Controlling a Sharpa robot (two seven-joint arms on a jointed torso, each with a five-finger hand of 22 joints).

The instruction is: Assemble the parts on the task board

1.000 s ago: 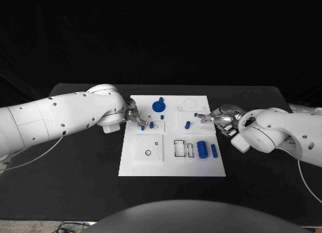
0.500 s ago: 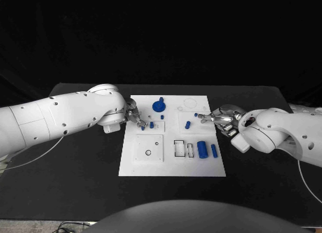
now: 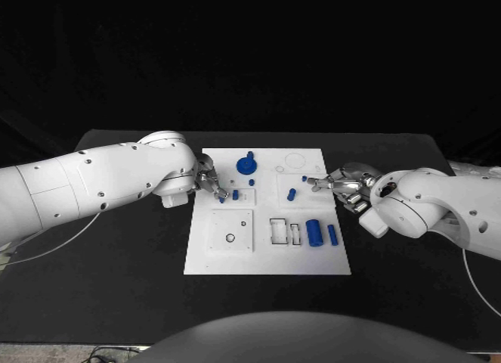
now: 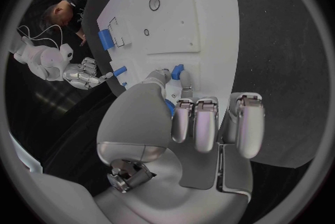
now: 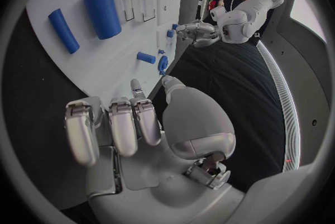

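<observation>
The fingers (image 4: 196, 123) of our left hand (image 3: 207, 184) are curled in at the left edge of the task board (image 3: 267, 253), and the thumb and a finger pinch a small blue peg (image 4: 178, 71) just above the board. Our right hand (image 3: 339, 185) rests at the right edge, with fingers half bent; we cannot tell if its fingertips hold something. On the board lie a blue knob (image 3: 247, 164), a thick blue cylinder (image 3: 313, 229) and a thin blue cylinder (image 3: 333, 234).
</observation>
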